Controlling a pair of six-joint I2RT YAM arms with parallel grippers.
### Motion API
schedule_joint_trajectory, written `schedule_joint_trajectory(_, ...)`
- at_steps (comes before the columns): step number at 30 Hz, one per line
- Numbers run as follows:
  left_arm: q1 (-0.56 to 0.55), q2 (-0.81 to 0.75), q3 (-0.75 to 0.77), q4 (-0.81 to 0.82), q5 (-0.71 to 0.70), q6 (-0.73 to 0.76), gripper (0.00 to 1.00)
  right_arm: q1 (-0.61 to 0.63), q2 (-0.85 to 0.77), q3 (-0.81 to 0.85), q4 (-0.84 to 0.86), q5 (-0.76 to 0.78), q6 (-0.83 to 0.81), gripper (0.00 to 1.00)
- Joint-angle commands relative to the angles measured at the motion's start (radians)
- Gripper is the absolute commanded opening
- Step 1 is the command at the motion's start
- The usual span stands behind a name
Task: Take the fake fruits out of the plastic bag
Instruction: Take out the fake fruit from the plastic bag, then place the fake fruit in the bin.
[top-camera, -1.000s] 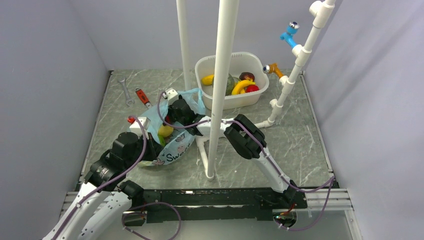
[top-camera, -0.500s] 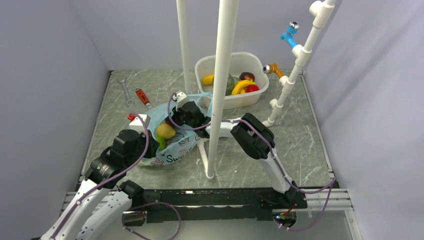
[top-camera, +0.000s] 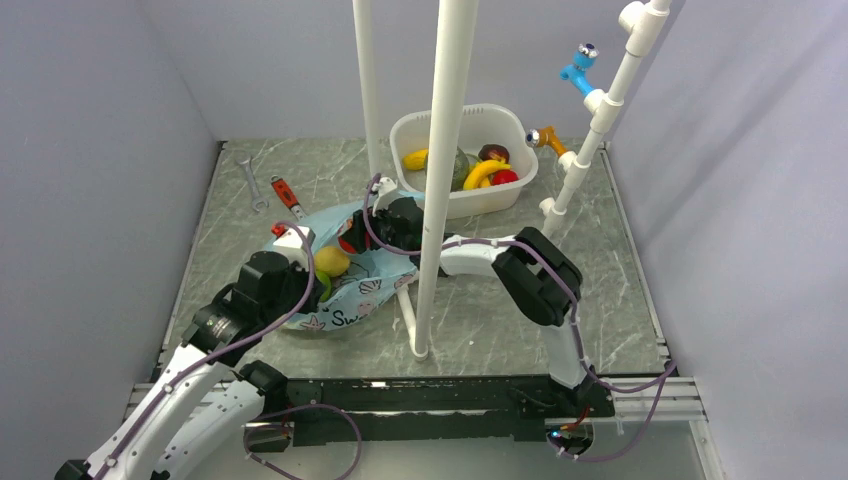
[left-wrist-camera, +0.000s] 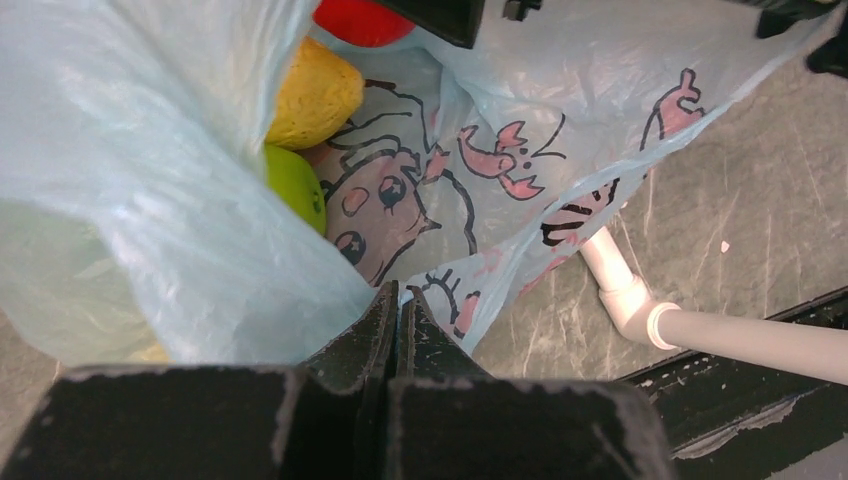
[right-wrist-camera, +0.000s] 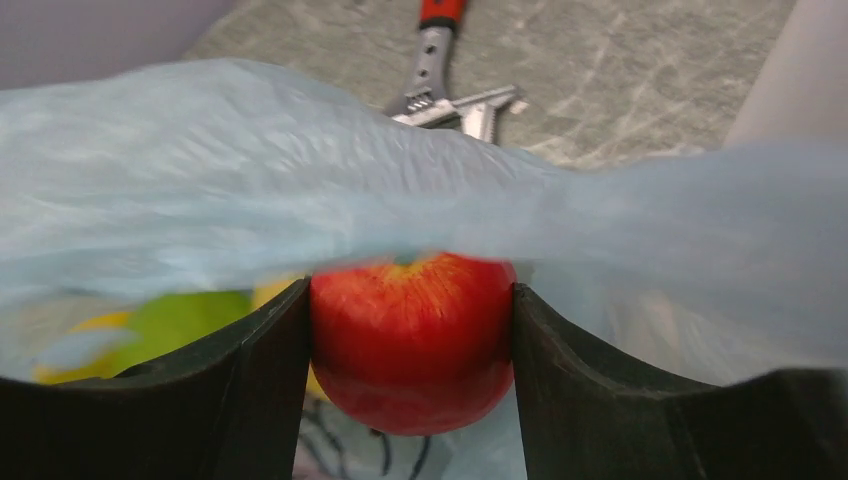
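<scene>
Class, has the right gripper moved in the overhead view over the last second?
Yes: the right gripper has drawn back rightward, closer to the white pole.

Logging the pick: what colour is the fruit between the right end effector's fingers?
Red fruit; best in right wrist view.

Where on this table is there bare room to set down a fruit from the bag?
Roomiest: the table's right side, bordered by the white tub, the tap-bearing pipe stand and the right wall. A smaller strip lies behind the wrenches. Crowded around the plastic bag and centre pole.
</scene>
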Motion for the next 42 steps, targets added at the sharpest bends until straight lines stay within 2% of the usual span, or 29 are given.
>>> schedule_joint_trajectory(1,0.001,0.053,-0.002,0.057,0.067,0.035,0.0,-0.006,-0.149,-0.064,0.133,-0.101,0.112,0.09)
schedule_joint_trajectory(4,0.001,0.074,0.012,0.04,0.08,0.034,0.0,-0.004,-0.191,-0.111,0.167,-0.179,0.175,0.09)
schedule_joint_trajectory(12,0.001,-0.01,-0.009,0.067,0.031,0.022,0.0,-0.005,-0.305,-0.264,0.249,-0.31,0.337,0.09)
schedule_joint_trajectory(21,0.001,-0.059,-0.006,0.058,0.003,0.013,0.0,-0.003,-0.427,-0.377,0.317,-0.47,0.413,0.09)
schedule_joint_trajectory(27,0.001,-0.105,-0.015,0.076,0.01,0.014,0.0,0.03,-0.405,-0.392,0.337,-0.535,0.44,0.08)
schedule_joint_trajectory(30,0.001,-0.101,-0.017,0.076,0.008,0.013,0.0,0.032,-0.433,-0.394,0.339,-0.53,0.446,0.08)
schedule_joint_trajectory(33,0.001,-0.08,-0.01,0.065,0.001,0.01,0.0,0.033,-0.479,-0.352,0.242,-0.534,0.407,0.08)
schedule_joint_trajectory(38,0.001,-0.073,-0.009,0.065,0.002,0.01,0.0,0.028,-0.61,-0.355,0.256,-0.518,0.396,0.08)
schedule_joint_trajectory(40,0.001,-0.075,-0.012,0.066,0.003,0.01,0.0,0.024,-0.674,-0.333,0.172,-0.453,0.351,0.08)
schedule_joint_trajectory(42,0.001,-0.074,-0.011,0.067,0.006,0.01,0.0,0.013,-0.726,-0.294,0.071,-0.395,0.305,0.02)
